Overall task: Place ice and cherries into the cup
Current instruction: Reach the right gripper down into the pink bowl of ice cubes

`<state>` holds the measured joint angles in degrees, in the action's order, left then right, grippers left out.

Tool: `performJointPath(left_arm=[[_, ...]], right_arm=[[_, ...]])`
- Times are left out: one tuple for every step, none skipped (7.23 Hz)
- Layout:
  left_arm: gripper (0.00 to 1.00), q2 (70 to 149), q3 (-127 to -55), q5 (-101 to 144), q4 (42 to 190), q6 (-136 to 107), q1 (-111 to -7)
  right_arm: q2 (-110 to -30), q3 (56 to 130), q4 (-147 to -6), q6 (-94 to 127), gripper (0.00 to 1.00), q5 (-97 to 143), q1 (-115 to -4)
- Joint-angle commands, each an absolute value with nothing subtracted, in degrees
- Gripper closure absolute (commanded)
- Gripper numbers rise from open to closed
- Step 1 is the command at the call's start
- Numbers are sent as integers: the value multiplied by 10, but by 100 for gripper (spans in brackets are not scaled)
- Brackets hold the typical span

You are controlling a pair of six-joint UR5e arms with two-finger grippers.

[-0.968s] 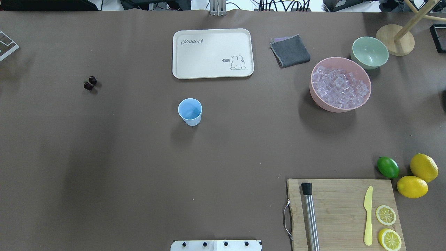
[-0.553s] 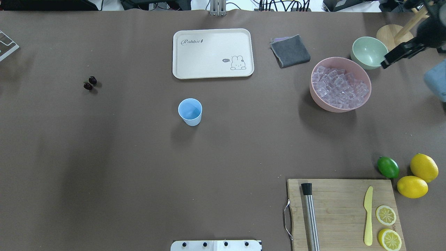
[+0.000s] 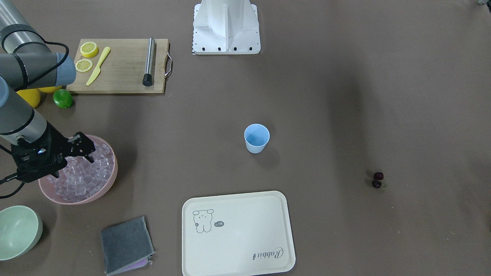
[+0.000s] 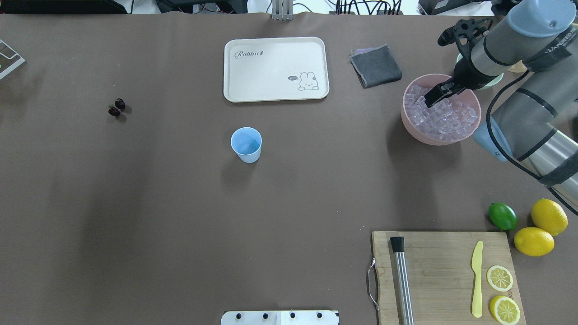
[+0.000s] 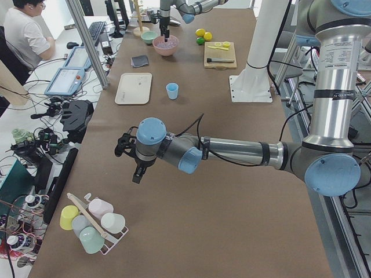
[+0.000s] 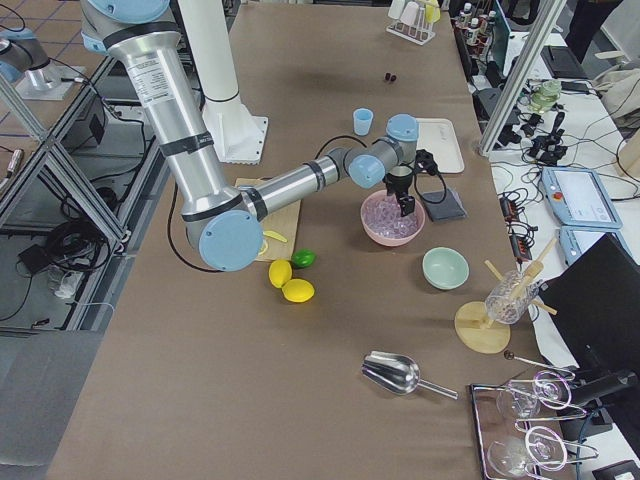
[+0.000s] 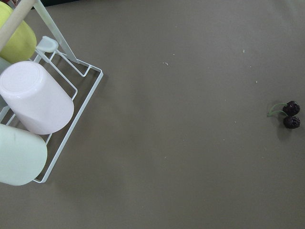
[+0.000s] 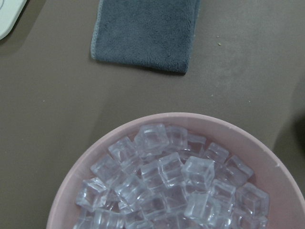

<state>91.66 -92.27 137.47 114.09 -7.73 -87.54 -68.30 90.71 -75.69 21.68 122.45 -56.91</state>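
Observation:
The light blue cup (image 4: 246, 144) stands upright and empty mid-table, also in the front view (image 3: 256, 138). The cherries (image 4: 116, 107), a dark joined pair, lie far left on the table and show at the right edge of the left wrist view (image 7: 291, 115). The ice (image 4: 445, 119) fills the pink bowl (image 4: 433, 141) at the right; the right wrist view looks straight down on it (image 8: 167, 186). My right gripper (image 4: 431, 100) hangs open just above the ice, holding nothing (image 3: 87, 147). My left gripper (image 5: 130, 159) shows only in the exterior left view, far from the cup; it is open and holds nothing.
A cream rabbit tray (image 4: 275, 67) lies behind the cup and a grey cloth (image 4: 375, 65) left of the pink bowl. A pale green bowl (image 3: 17, 232) sits beyond the pink bowl. A cutting board (image 4: 438, 271), a lime (image 4: 502, 216) and lemons are front right. A cup rack (image 7: 38, 105) is near the left arm.
My right arm has come into the overhead view from the right edge and moved left, so its gripper is over the ice in the pink bowl. Cup and cherries have not moved.

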Motion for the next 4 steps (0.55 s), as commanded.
performJointPath(left_arm=[[3, 925, -915, 1375, 1141, -77, -875], [3, 935, -903, 1375, 1141, -77, -875], [3, 944, -890, 1375, 1142, -76, -875], [3, 945, -885, 1375, 1143, -76, -875]], right_arm=[[-686, 902, -751, 219, 6, 1222, -554], [-685, 897, -751, 218, 7, 1221, -552], [-685, 894, -751, 218, 7, 1220, -548], [-678, 883, -751, 217, 10, 1221, -548]])
